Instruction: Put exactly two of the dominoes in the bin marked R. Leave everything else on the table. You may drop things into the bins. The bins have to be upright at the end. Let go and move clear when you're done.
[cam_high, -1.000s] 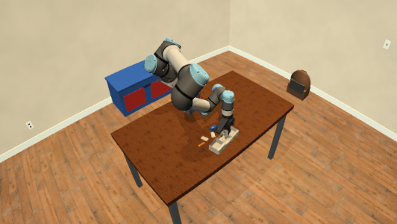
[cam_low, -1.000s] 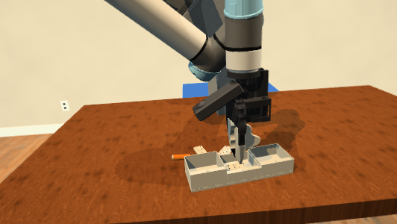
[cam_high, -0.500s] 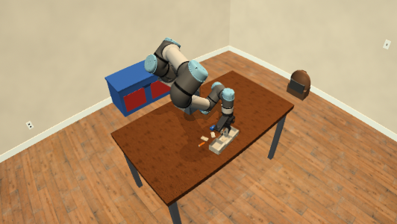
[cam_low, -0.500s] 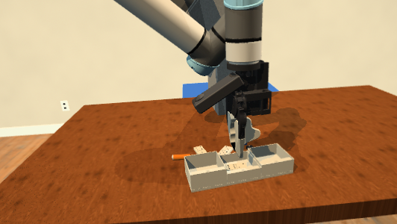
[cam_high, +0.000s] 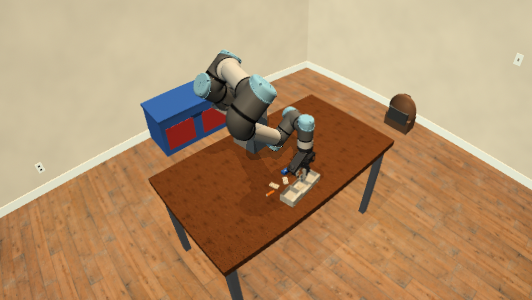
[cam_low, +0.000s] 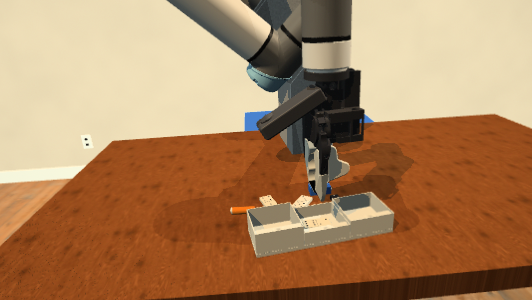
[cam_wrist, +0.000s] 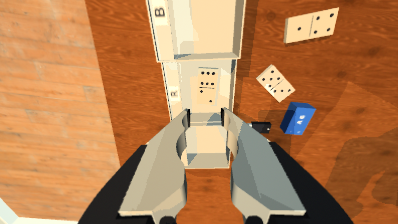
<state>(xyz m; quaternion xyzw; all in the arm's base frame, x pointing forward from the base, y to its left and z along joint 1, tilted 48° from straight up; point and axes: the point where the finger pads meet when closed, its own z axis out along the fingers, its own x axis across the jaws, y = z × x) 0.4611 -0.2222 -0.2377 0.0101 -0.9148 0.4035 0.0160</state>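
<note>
A beige row of three bins (cam_wrist: 161, 45) (cam_low: 280, 242) (cam_high: 290, 200) lies on the table. One domino (cam_wrist: 207, 86) (cam_low: 314, 221) lies flat in the middle bin, marked R. Two more dominoes lie on the table beside the bins, one (cam_wrist: 311, 25) (cam_low: 268, 200) farther off and one (cam_wrist: 276, 82) (cam_low: 302, 201) closer. My gripper (cam_wrist: 205, 109) (cam_low: 320, 192) (cam_high: 302, 175) hangs a little above the bins, over the wall between the R bin and the end bin. Its fingers stand a little apart with nothing between them.
A small blue block (cam_wrist: 297, 119) (cam_low: 328, 189) and a small black piece (cam_wrist: 261, 127) lie on the table next to the bins. An orange stick (cam_low: 242, 209) (cam_high: 270, 193) lies past the dominoes. The bin marked B (cam_wrist: 205, 25) holds nothing.
</note>
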